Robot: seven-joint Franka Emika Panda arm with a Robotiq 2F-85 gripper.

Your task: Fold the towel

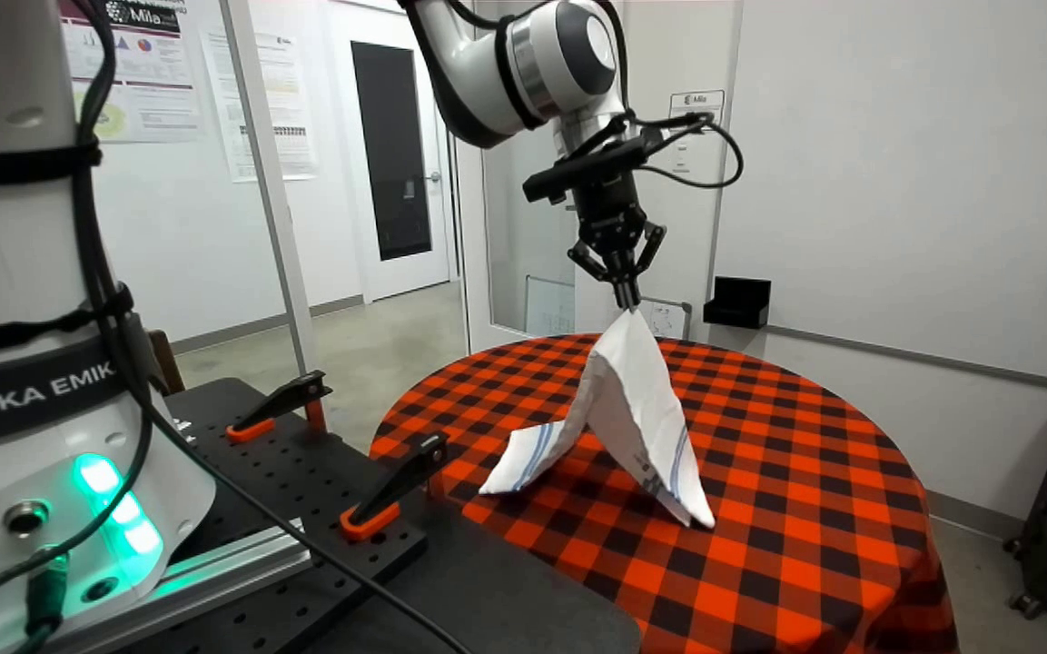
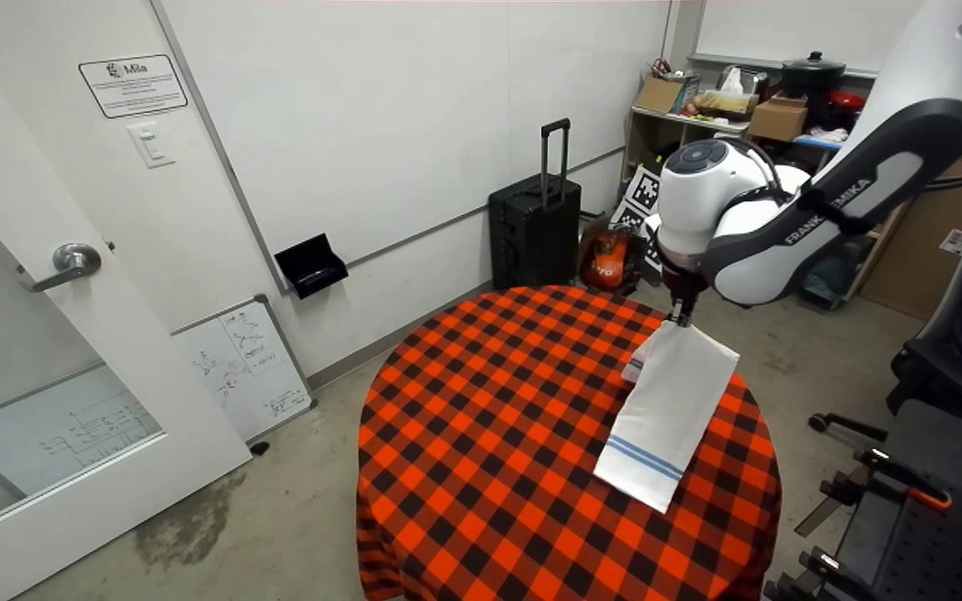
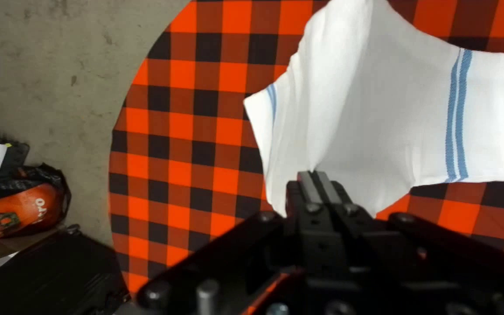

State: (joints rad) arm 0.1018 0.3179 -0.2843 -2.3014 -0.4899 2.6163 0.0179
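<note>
Gripper (image 1: 628,300) clenched on towel (image 1: 641,386), pinching it near midlength into raised peak. Towel stands tented over tablecloth (image 1: 795,454), both striped ends down on tablecloth, spread apart. Hold near middle likely chosen to make crease there: lifted crest should let halves hang and draw toward each other. Halves not yet lying together, so fold judged unfinished. Arm (image 1: 532,68) extends high over tablecloth, bent downward at far end, gripper pointing nearly straight down.
</note>
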